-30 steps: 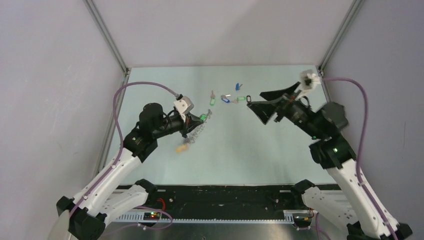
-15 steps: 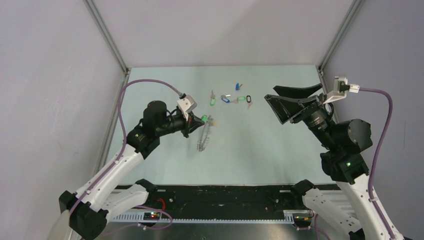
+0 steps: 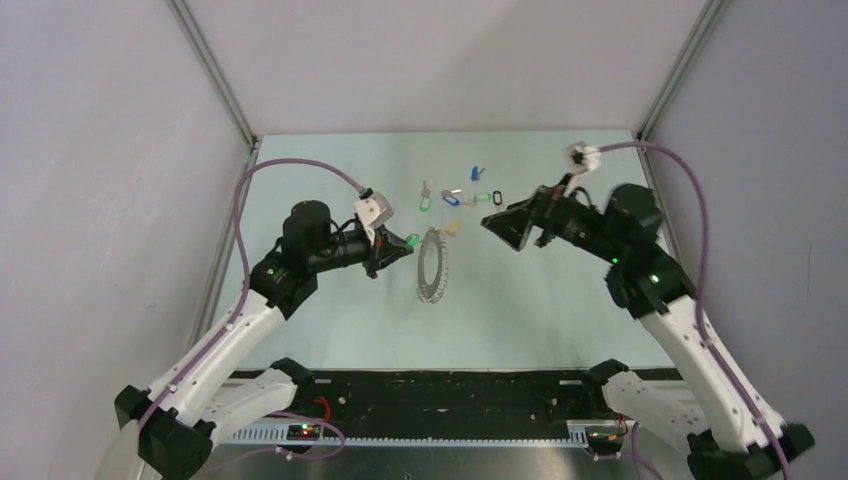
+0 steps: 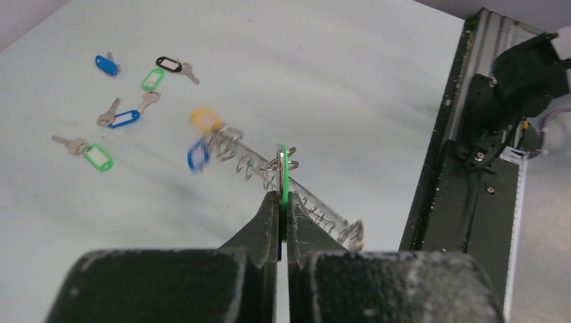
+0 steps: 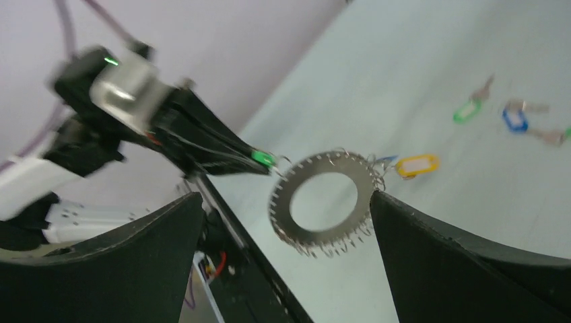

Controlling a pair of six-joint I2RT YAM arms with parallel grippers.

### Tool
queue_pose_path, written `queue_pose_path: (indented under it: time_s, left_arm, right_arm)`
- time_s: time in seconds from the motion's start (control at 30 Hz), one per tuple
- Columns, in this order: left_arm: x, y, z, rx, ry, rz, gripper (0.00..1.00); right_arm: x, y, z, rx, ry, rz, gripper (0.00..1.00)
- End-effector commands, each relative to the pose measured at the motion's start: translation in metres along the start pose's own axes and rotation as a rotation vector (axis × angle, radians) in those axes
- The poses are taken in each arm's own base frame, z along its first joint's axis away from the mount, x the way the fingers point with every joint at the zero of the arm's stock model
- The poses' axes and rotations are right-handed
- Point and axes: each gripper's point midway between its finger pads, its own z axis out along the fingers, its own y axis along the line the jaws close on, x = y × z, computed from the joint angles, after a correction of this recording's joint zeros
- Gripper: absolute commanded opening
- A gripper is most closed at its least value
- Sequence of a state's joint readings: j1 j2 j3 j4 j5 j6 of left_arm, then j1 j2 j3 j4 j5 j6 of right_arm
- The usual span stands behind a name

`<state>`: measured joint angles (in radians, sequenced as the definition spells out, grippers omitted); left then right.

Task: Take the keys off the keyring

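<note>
The left gripper (image 4: pixel 280 196) is pinched tight on a green tag (image 4: pixel 285 161). The keyring (image 5: pixel 323 163) hangs from that tag, edge-on to the left wrist camera and face-on to the right. A yellow tag (image 5: pixel 417 164) and a blue tag (image 4: pixel 196 156) dangle at the ring's far rim, both blurred. The right gripper (image 3: pixel 503 232) has its jaws wide apart, still well away from the ring and holding nothing. Whether the ring's lower rim touches the table (image 3: pixel 520 310) is hard to tell. The loose keys (image 4: pixel 124 119) lie farther back on the table, well apart from the ring.

Pale table (image 3: pixel 520 300); loose tagged keys (image 3: pixel 450 198) scattered far middle.
</note>
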<state>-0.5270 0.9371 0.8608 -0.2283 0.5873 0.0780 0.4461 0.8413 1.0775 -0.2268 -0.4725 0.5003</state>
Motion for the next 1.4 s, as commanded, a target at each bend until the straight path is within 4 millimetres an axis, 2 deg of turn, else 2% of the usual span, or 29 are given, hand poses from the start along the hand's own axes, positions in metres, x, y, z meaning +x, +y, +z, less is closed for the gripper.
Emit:
queue_pose_path:
  time_s: [0.0,0.13,0.33,0.5,0.6,0.73,0.77,0.9,1.23,1.27,1.33,1.37]
  left_arm:
    - [-0.038,-0.018,-0.003,0.081,-0.094,0.058,0.00]
    - [-0.038,-0.020,-0.001,0.096,-0.089,0.061,0.00]
    - [-0.043,-0.025,-0.003,0.115,-0.102,0.078,0.00]
    - [-0.044,-0.028,-0.003,0.132,-0.106,0.086,0.00]
    - [-0.044,-0.032,-0.003,0.148,-0.106,0.094,0.00]
    - [-0.044,-0.036,-0.003,0.168,-0.107,0.098,0.00]
    - [-0.045,-0.037,-0.003,0.174,-0.109,0.101,0.00]
    - [-0.046,-0.044,-0.005,0.202,-0.114,0.111,0.00]
    - [-0.044,-0.057,-0.009,0.246,-0.125,0.150,0.00]
    - [-0.044,-0.057,-0.009,0.245,-0.126,0.152,0.00]
    - [-0.044,-0.058,-0.009,0.250,-0.126,0.153,0.00]
    - [-0.044,-0.058,-0.009,0.253,-0.126,0.154,0.00]
  right_arm:
    - [0.056,-0.024,0.018,0.023,0.248,-0.004,1.00]
    - [0.078,-0.037,0.026,0.063,0.316,-0.076,0.99]
    - [0.090,-0.038,0.035,0.027,0.356,-0.090,1.00]
    - [0.107,-0.031,0.042,-0.035,0.403,-0.127,0.99]
    - [0.110,-0.032,0.045,-0.039,0.406,-0.167,0.99]
    - [0.113,-0.019,0.045,-0.134,0.355,-0.346,0.99]
    - [0.118,-0.018,0.044,-0.163,0.333,-0.395,0.99]
    - [0.112,-0.007,0.042,-0.237,0.229,-0.514,0.97]
    - [0.101,0.000,0.042,-0.241,0.127,-0.602,0.99]
    - [0.100,0.003,0.041,-0.251,0.116,-0.612,0.97]
    - [0.099,0.006,0.041,-0.264,0.108,-0.621,0.80]
    - [0.100,0.007,0.041,-0.270,0.107,-0.624,0.65]
